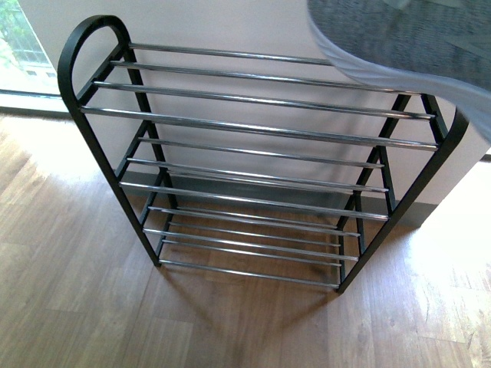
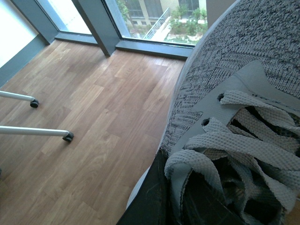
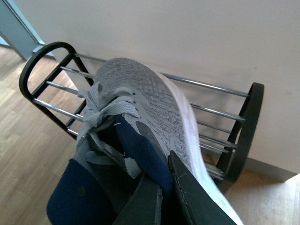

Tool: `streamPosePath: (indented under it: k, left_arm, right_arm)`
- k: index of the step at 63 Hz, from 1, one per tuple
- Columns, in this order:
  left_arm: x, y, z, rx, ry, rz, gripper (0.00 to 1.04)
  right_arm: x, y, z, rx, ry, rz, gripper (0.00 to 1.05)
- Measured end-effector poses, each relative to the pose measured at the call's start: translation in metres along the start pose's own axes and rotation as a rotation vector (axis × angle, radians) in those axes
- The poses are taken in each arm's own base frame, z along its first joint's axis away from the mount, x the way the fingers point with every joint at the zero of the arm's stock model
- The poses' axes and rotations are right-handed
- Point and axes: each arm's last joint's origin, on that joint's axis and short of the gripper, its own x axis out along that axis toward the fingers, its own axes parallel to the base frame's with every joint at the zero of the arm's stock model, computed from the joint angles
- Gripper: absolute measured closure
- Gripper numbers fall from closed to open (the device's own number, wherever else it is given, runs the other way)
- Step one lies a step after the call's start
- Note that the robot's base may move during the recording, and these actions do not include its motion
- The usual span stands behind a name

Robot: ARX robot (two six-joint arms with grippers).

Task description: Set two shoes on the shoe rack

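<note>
Pale wood flooring runs up to a white wall, and against that wall stands the multi-tier shoe rack (image 1: 253, 130) with a black metal frame and thin chrome rods. Above the right end of its top tier hangs a grey knit sneaker with white sole and navy lining (image 1: 399, 38), clear of the rods, its toe towards the wall. The right pincer (image 3: 161, 173) has it by the heel opening, its two dark fingers (image 3: 187, 192) closed tight on the navy collar.

Off over bare floor, near tall windows with dark frames, the left pincer (image 2: 161, 187) carries a second grey knit sneaker (image 2: 225, 61), its pale laces loose. One dark finger (image 2: 147, 197) lies flat against the shoe's outer side by the opening. The other is hidden within, so the grip looks clamped on the shoe's wall. Two white wheeled legs (image 2: 33, 131) stand on the floor nearby.
</note>
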Motion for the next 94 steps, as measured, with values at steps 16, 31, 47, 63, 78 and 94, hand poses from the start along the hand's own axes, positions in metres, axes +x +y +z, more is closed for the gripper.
streamPosePath:
  k: [16,31,47,63,78,94]
  left_arm:
    - [0.000,0.000,0.000,0.000,0.000,0.001,1.03]
    - [0.000,0.000,0.000,0.000,0.000,0.000,1.03]
    - [0.000,0.000,0.000,0.000,0.000,0.001,1.03]
    - [0.000,0.000,0.000,0.000,0.000,0.001,1.03]
    - [0.000,0.000,0.000,0.000,0.000,0.001,1.03]
    - [0.000,0.000,0.000,0.000,0.000,0.001,1.03]
  right_arm:
    - [0.070,-0.004,0.014,0.376,0.178,-0.105,1.04]
    - [0.109,-0.009,0.017,0.628,0.192,-0.213,1.04]
    - [0.133,-0.028,0.017,0.764,0.170,-0.291,1.04]
    - [0.135,-0.042,0.021,0.697,0.099,-0.310,1.04]
    - [0.143,-0.052,0.010,0.617,0.141,-0.326,1.04]
    - [0.146,-0.055,0.000,0.521,0.174,-0.310,1.03]
